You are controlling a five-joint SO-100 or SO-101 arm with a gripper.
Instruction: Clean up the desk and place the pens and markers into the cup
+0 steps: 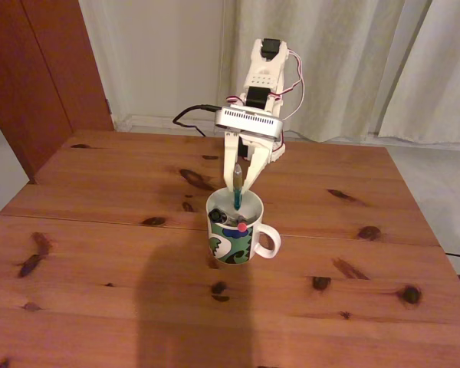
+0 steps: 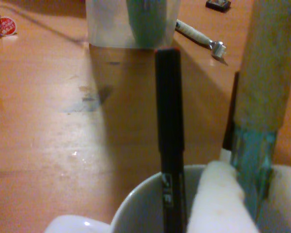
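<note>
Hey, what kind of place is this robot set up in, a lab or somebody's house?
Probably a room in a home: a knotty wooden table, long pale curtains behind the arm, and a patterned ceramic mug holding pens.

The fixed view is dim and warm, a bit soft but easy to read. A big dark shadow lies on the desk in front of the cup, so light comes from behind the camera. The curtains look pale and flat. The wrist view is orange and blurry. The black pen looks fuzzy, and small shiny spots glint on the wood.
</note>
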